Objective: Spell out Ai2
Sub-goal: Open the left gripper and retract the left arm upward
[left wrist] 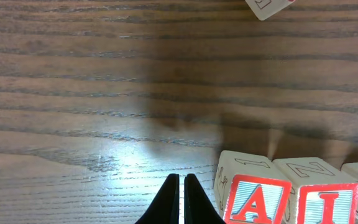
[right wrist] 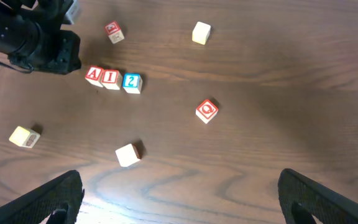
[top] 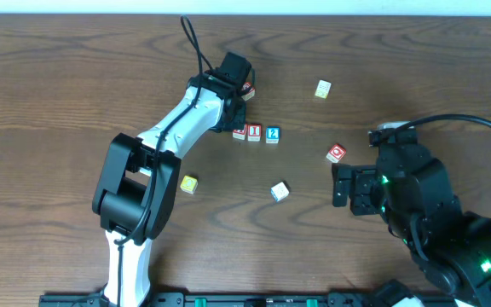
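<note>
Left gripper point(left wrist: 182, 182): fingers pressed together with nothing between them, tips just beside the A block point(left wrist: 257, 202). The A block, I block point(top: 254, 132) and 2 block point(top: 272, 134) stand in one row, A leftmost. Right gripper point(top: 339, 186): spread wide, empty, well right of the A block

1. A dark brown wooden table point(top: 41, 85) with wavy grain fills nearly the whole overhead frame
2. A thin pale strip point(top: 314, 7) runs along the top edge, beyond the table's far side
3. In the left wrist view, a soft white glare point(left wrist: 123, 165) lies lower centre-left on the wood, with a broad dim shadow point(left wrist: 185, 93) up and to its right
</note>
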Robot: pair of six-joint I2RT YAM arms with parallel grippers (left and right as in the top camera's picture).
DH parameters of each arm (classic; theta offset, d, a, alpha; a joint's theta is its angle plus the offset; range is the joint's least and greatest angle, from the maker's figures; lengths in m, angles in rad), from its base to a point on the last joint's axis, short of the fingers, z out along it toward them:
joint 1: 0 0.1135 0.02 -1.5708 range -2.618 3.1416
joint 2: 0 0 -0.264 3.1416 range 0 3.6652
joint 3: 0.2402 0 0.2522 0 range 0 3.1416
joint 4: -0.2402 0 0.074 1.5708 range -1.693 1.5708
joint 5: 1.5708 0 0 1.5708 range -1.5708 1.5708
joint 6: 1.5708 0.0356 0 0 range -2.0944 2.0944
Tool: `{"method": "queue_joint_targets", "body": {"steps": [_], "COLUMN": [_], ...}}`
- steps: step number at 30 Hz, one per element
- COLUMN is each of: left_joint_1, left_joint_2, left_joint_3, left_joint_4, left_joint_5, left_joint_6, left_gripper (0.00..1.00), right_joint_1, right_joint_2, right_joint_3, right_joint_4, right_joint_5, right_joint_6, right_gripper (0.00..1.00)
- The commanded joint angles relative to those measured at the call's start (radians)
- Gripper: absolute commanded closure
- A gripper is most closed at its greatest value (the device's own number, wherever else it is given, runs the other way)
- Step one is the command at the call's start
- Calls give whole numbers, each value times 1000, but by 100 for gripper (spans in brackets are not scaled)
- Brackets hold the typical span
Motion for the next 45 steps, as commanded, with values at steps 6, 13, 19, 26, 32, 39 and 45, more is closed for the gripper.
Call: {"method": "queue_joint_targets", "body": {"steps": [6, 13, 19, 26, 32, 39, 45], "left_joint_1": [0, 0, -3, -6, -6, 38, 147], "left_joint_2": [-13, -13, -13, -13, -13, -23, -106], "left_joint_3": [-28, -29, -29, -29, -29, -7, 54], "left_joint_4": [24, 25, 21, 10, 6, -43, -81], "left_joint_5": [52, 95, 126, 126, 124, 0, -111], "left_joint_6": [-26, -26, -29, -29, -29, 14, 62], "left_gripper": [94, 94, 94, 94, 94, 94, 94], "right_joint_1": [-4, -4, -4, -4, -4, -4, -4], "right_joint_2": [-3, -3, -3, -3, -3, -3, -3], "right_joint_3": [-1, -1, -1, -1, -1, -1, -1], "right_joint_4": [-1, -1, -1, -1, -1, -1, -1], "right_joint_5": [14, 14, 14, 14, 14, 14, 14], "right_joint_6": [-13, -13, -13, -13, -13, -13, -13], "right_gripper": [1, 1, 1, 1, 1, 1, 1]}}
